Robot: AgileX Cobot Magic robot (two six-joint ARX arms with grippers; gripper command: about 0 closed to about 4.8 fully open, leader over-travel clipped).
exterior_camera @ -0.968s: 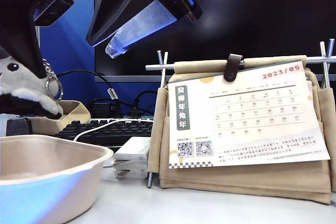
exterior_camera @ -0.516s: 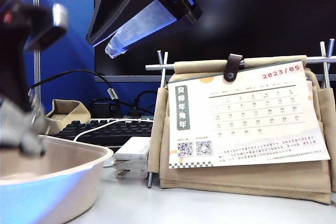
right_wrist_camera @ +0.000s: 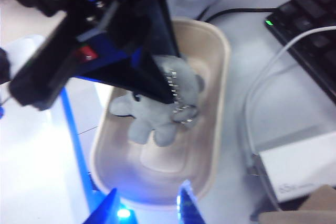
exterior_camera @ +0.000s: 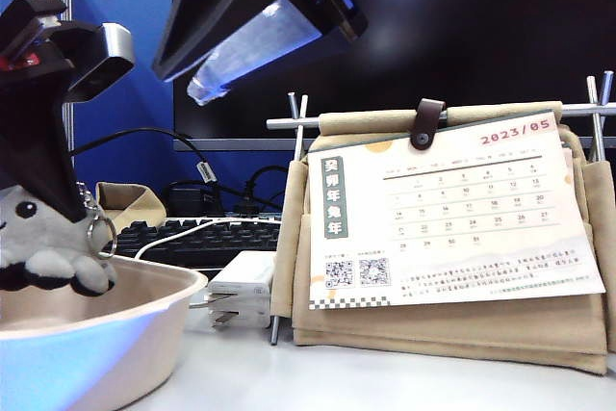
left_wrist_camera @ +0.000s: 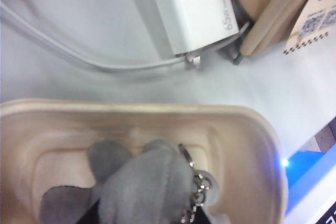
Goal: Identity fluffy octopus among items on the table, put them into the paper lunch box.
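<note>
The fluffy octopus point(exterior_camera: 43, 243), grey plush with black dot eyes and a silver keyring point(exterior_camera: 99, 235), hangs from my left gripper point(exterior_camera: 43, 201), which is shut on its body. Its legs dip just below the rim of the paper lunch box point(exterior_camera: 144, 281). In the left wrist view the octopus point(left_wrist_camera: 142, 179) fills the space over the box's floor point(left_wrist_camera: 63, 166). I cannot tell whether it touches the floor. My right gripper point(right_wrist_camera: 147, 209) hovers open and holds nothing, above the box's near rim point(right_wrist_camera: 223, 82). It looks down on the octopus point(right_wrist_camera: 157, 111).
A white power adapter point(exterior_camera: 241, 286) with its cable lies on the table point(exterior_camera: 385, 382) just right of the box. A tan fabric pouch with a calendar point(exterior_camera: 448, 228) stands on a metal rack at the right. A black keyboard point(exterior_camera: 192, 238) lies behind.
My left gripper has come down with the octopus, from well above the box to rim level. The right gripper has stayed put.
</note>
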